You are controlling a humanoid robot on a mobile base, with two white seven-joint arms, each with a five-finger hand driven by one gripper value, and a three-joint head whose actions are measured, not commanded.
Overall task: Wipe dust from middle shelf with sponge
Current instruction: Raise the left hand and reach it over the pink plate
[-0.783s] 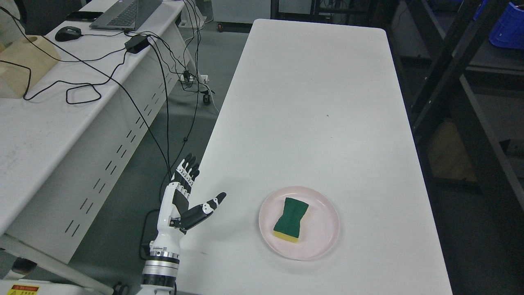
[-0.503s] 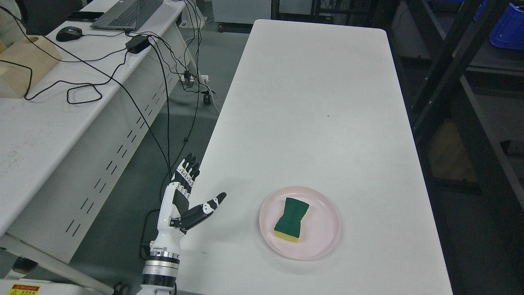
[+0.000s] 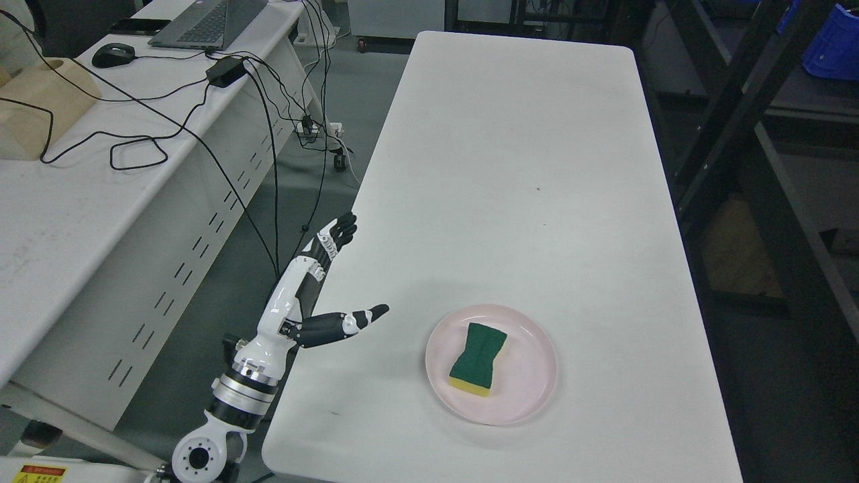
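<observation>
A long white table (image 3: 510, 168) fills the middle of the view, running away from the camera, and everything here is placed against it. To the left of the table, across a strip of grey floor, stands a second white desk (image 3: 80, 221) carrying a laptop (image 3: 201, 21), a mouse (image 3: 112, 54) and loose black cables (image 3: 201, 121). To the right of the table, dark metal shelving (image 3: 758, 134) rises, with a blue bin (image 3: 835, 40) on it at the upper right corner. On the near part of the table, about on its middle line, sits a pink plate (image 3: 530, 396), and the sponge (image 3: 478, 359) lies flat in the plate, green side up with a yellow layer showing at its near edge. The left hand (image 3: 315, 295) comes up from the lower left at the table's near left edge; its fingers (image 3: 335, 235) are stretched out straight and together, pointing up and away, while the thumb (image 3: 349, 320) sticks out sideways over the table top toward the plate. The hand is spread wide and holds nothing. The sponge lies well to the right of the hand, apart from it, with bare table between the thumb tip and the plate's rim.
</observation>
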